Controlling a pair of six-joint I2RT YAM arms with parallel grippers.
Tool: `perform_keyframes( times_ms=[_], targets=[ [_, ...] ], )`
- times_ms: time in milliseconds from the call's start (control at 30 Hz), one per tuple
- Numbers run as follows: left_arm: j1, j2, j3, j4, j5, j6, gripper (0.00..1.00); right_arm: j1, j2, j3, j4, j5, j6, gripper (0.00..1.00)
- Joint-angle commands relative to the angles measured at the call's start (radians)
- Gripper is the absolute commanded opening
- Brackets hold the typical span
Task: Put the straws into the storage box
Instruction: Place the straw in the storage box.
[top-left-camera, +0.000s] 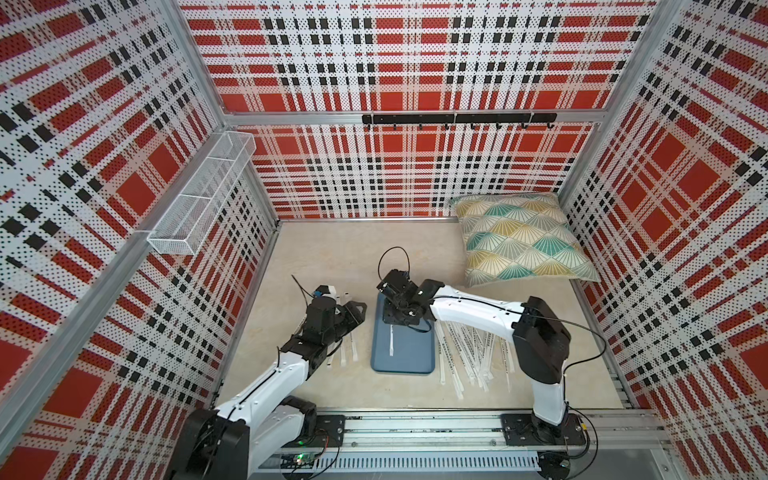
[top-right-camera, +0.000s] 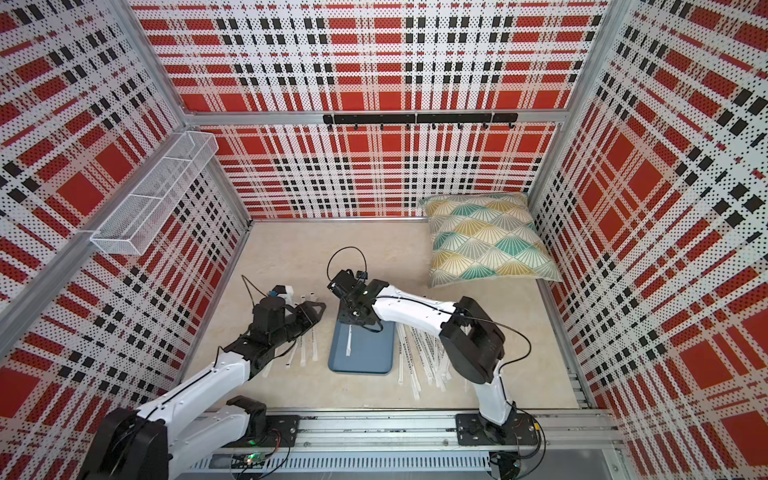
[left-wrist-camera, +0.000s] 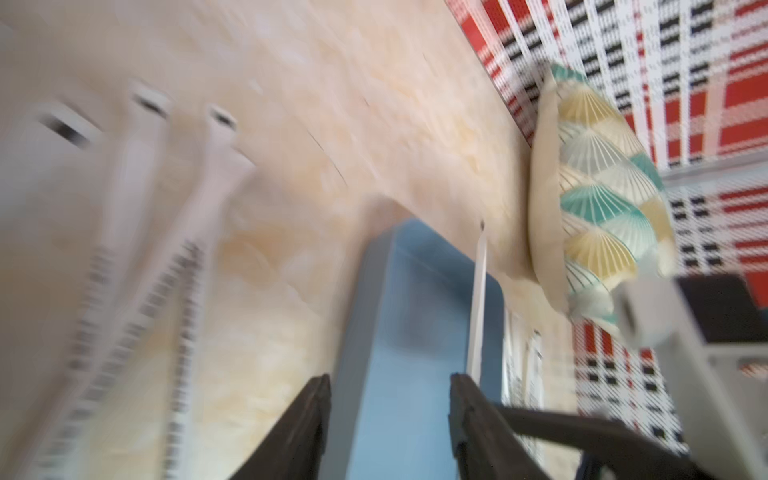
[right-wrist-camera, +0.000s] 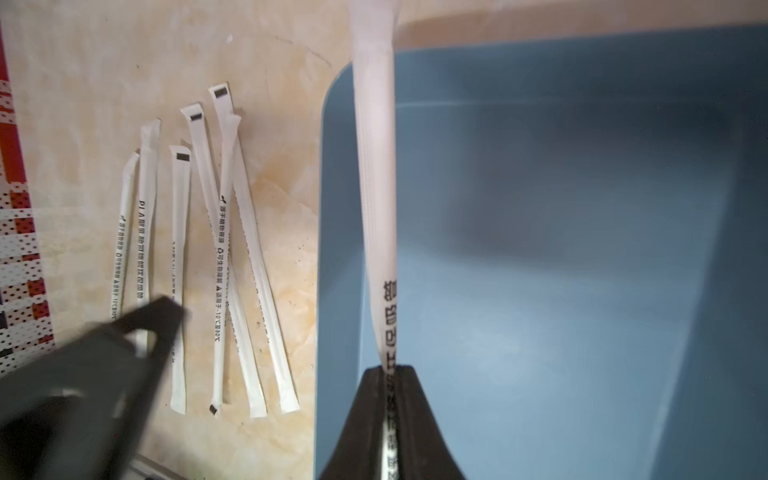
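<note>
The slate-blue storage box (top-left-camera: 411, 357) (top-right-camera: 370, 357) lies mid-table. My right gripper (top-left-camera: 390, 320) (right-wrist-camera: 388, 370) hangs over its far end, shut on one white-wrapped straw (right-wrist-camera: 376, 208) (top-left-camera: 391, 340) that runs lengthwise above the box floor. Several straws (top-left-camera: 345, 353) (right-wrist-camera: 224, 249) lie on the table left of the box. A larger pile of straws (top-left-camera: 465, 353) (top-right-camera: 419, 357) lies to its right, under the right arm. My left gripper (top-left-camera: 353, 311) (left-wrist-camera: 390, 380) hovers over the left group, open with nothing between its fingers. The left wrist view is blurred.
A patterned cushion (top-left-camera: 523, 241) lies in the back right corner. A white wire-mesh basket (top-left-camera: 199, 195) hangs on the left wall and a black hook rail (top-left-camera: 457, 119) on the back wall. Plaid walls close in three sides. The arms' metal rail (top-left-camera: 415, 428) runs along the front.
</note>
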Motion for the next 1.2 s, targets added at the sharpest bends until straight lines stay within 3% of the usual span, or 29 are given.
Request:
perform_keyframes(
  times_ms=[0, 133, 533, 933, 1000, 1167],
  targets=[
    [0.099, -0.010, 0.074, -0.183, -0.050, 0.145, 0.57, 0.013, 0.038, 0.025, 0.032, 0.003, 0.052, 0.15],
    [0.136, 0.014, 0.119, -0.211, -0.039, 0.184, 0.60, 0.013, 0.094, 0.064, 0.026, -0.029, 0.055, 0.15],
    [0.121, 0.020, 0.122, -0.194, -0.026, 0.213, 0.58, 0.009, 0.217, 0.156, -0.005, -0.058, 0.080, 0.16],
    [0.089, 0.059, 0.155, -0.188, -0.047, 0.227, 0.56, -0.003, 0.226, 0.179, -0.035, -0.086, 0.045, 0.17],
    [0.084, 0.068, 0.156, -0.185, -0.049, 0.225, 0.56, -0.009, 0.243, 0.203, -0.067, -0.100, 0.028, 0.21],
    [0.082, 0.094, 0.164, -0.213, -0.046, 0.226, 0.47, -0.014, 0.171, 0.223, -0.089, -0.084, -0.041, 0.43]
  ],
)
